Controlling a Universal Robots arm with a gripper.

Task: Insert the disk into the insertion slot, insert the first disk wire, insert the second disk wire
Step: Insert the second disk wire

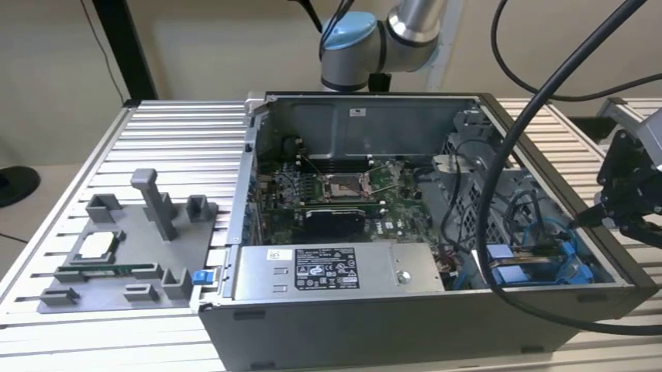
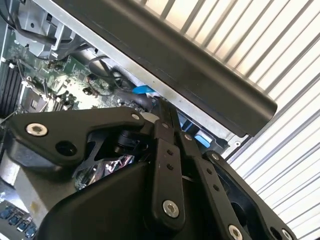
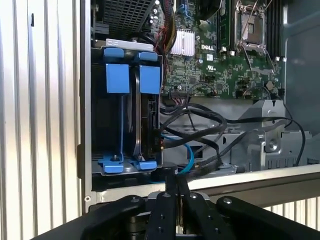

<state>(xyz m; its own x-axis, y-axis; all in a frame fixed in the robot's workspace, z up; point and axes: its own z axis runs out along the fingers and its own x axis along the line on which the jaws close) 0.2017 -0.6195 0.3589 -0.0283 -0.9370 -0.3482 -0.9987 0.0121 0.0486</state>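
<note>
Nearest, the black jointed-metal tool [image 3: 173,174] has its two fingers drawn together with nothing visible between them. It hovers just outside the wall of the dark grey open computer case [image 3: 250,187]. Straight ahead, past that wall, the silver-grey hard disk in its bright blue plastic carrier [image 3: 149,82] stands on edge inside the grey metal, blue-railed insertion slot [image 3: 122,125], its long axis running away from the tool. Black cables [image 3: 200,122] and a thin blue cable [image 3: 189,155] lie beside its inner edge. The case rests on the ribbed aluminium bench [image 1: 155,124].

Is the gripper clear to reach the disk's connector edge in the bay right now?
Probably yes: the gripper faces the disk over the case wall, with open space between. Black cables crowd that edge, though.
</note>
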